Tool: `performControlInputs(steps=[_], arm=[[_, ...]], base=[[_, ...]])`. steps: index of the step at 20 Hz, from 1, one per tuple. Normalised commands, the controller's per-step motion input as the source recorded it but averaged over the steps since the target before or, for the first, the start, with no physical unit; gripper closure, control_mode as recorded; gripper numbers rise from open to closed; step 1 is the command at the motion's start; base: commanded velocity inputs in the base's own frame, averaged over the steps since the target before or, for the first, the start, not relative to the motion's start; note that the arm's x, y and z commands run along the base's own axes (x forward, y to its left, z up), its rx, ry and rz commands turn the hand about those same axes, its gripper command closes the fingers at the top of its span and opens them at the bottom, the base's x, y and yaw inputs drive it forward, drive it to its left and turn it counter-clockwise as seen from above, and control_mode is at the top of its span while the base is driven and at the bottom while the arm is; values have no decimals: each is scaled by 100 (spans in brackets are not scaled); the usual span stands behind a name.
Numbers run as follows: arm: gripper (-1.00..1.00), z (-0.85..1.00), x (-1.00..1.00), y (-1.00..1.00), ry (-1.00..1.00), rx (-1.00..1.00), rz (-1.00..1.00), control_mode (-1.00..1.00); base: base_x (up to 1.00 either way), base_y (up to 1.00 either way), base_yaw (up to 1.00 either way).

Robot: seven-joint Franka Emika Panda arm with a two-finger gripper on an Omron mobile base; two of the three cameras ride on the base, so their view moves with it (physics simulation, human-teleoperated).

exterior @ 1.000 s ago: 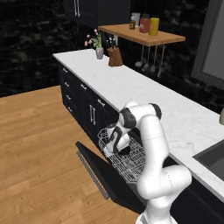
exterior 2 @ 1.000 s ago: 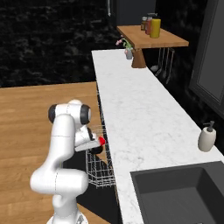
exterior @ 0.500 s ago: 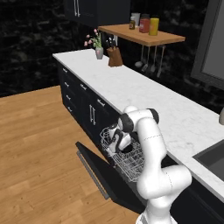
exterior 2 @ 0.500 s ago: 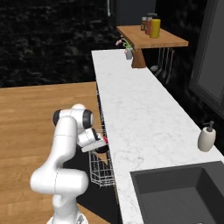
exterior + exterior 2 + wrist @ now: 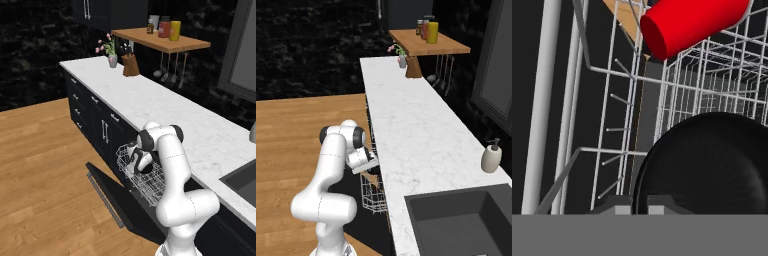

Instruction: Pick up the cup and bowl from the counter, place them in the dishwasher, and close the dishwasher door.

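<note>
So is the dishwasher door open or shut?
Open. The door lies folded down toward the floor, and the white rack is pulled out over it.

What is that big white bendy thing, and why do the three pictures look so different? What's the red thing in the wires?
The white bendy thing is a robot arm in a pretend kitchen. Two pictures come from cameras behind it, one on each side. The third comes from a camera on its hand. Its gripper reaches into the white wire rack of the black dishwasher, whose flat black door hangs open. The red thing is a small red plastic cup lying on its side in the rack. The round black bowl sits at the fingertips; I cannot tell if they grip it.
</note>
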Motion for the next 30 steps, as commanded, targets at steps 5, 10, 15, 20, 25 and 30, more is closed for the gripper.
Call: performControlInputs(steps=[5,10,15,20,25,30], arm=[[-100,-58,-17,76,0,-2,-3,-100],[-100,13,-37,46,-2,-2,-7,-100],[-100,98,-65,31,0,1,-10,-100],[-100,100,-48,23,0,3,-8,-100],[-100,90,-44,8,-3,0,-7,-100],[-100,27,-68,63,-7,0,-7,-100]], base=[[0,0,0],[0,0,0],[0,0,0],[0,0,0],[0,0,0],[0,0,0]])
